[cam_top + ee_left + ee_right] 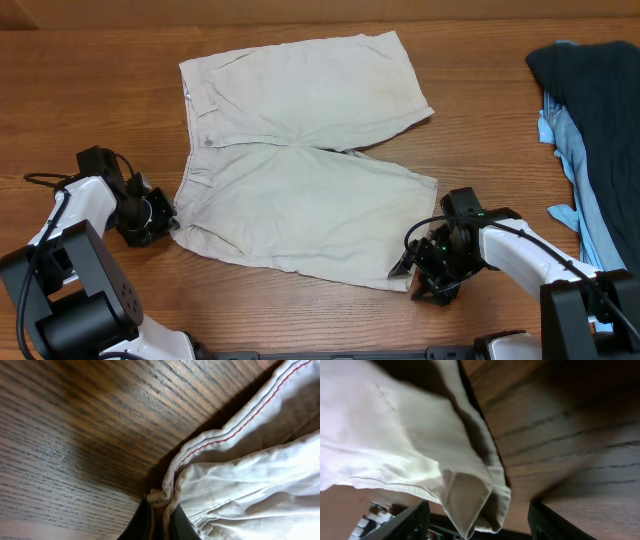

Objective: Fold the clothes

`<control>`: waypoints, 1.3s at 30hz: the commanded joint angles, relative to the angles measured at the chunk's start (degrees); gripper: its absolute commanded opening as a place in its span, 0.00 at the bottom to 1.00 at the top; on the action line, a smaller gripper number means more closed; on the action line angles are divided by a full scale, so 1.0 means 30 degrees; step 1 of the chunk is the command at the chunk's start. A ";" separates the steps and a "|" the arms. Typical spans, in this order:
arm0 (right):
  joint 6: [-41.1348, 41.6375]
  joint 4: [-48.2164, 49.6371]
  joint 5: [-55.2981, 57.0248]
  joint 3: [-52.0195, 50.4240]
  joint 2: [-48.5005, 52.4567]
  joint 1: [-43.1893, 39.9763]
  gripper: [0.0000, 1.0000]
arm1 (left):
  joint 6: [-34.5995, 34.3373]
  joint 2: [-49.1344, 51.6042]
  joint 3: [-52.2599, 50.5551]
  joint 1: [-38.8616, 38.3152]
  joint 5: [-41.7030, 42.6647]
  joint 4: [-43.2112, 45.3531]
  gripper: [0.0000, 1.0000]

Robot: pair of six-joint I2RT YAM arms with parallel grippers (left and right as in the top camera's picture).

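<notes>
**Shorts flat, waistband left, both claws at the lower edge**

The beige shorts (pixel 300 170) lie spread on the wooden table (pixel 100 80), in the middle of the overhead frame. Their long axis runs left to right, tilted a little. The waistband (pixel 195 140) is at the left and the two legs point right, one to the upper right and one to the lower right.

The left gripper (pixel 160 215) sits at the lower left corner of the waistband. In its wrist view the dark fingers (pixel 142 522) are closed tight, with the cloth's corner pinched between them.

The right gripper (pixel 412 262) is at the lower right hem corner. Its fingers (pixel 412 522) stand wide apart, and the hem corner (pixel 470 495) hangs between them, not clamped.

A dark navy garment (pixel 600 90) and a light blue garment (pixel 565 150) lie at the right edge, well apart from the shorts
</notes>
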 commanded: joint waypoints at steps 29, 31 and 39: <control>-0.1931 -1.1162 1.0579 1.4790 -0.8655 0.0109 0.04 | -0.0168 -1.8047 0.2754 -0.0022 -0.4255 -1.0040 0.04; -0.2441 -0.8539 1.0571 1.5504 -0.6018 0.0109 0.04 | -0.0663 -1.7733 0.2754 -0.0022 -0.5187 -1.0040 0.04; -0.5304 0.0663 0.8568 1.5504 0.1282 0.0109 0.04 | -0.1304 -1.5606 0.2747 -0.0022 -0.5719 -0.8881 0.05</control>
